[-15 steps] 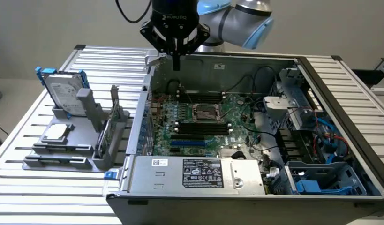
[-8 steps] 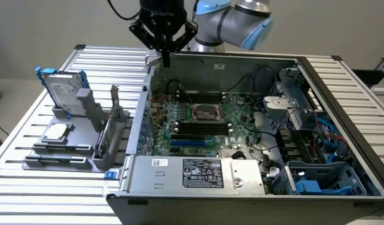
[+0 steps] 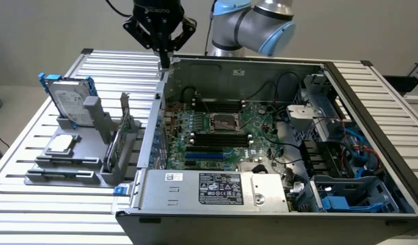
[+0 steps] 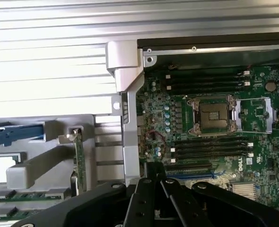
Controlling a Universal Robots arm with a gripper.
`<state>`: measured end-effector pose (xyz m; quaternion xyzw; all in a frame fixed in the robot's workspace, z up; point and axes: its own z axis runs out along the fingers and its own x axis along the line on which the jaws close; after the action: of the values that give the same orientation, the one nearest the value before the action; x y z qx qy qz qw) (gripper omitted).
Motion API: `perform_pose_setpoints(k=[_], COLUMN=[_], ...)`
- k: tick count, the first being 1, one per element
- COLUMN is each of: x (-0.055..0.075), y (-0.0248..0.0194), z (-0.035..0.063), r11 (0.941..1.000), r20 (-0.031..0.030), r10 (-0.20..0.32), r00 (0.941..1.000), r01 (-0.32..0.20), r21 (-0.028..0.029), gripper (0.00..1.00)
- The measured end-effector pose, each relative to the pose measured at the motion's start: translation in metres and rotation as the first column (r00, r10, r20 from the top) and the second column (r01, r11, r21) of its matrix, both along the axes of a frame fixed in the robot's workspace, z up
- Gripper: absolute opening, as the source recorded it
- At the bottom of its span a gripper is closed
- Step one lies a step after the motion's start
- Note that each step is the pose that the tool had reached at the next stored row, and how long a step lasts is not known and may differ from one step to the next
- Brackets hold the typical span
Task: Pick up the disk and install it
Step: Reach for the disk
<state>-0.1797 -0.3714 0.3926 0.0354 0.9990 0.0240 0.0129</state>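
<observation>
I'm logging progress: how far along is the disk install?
Done: nothing yet; the disk stands in its grey stand beside the open computer case. In hand: nothing; the gripper hangs shut and empty above the case's edge. Left: both the pickup and the install.

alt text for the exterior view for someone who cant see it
The gripper hangs shut and empty above the far corner of an open computer case, on the exterior view's left. The disk, blue-framed, stands on edge in a grey holder on the slatted table beside the case, untouched.
</observation>
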Motion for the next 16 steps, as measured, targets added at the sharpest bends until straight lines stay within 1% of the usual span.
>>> perform_pose_setpoints(k=[16], x=[-0.073], y=[0.0141], z=[-0.0003], r11=[1.0000], r20=[-0.0002], r10=[0.000], r00=[1.0000], r01=[0.000], r21=[0.0001], gripper=[0.11])
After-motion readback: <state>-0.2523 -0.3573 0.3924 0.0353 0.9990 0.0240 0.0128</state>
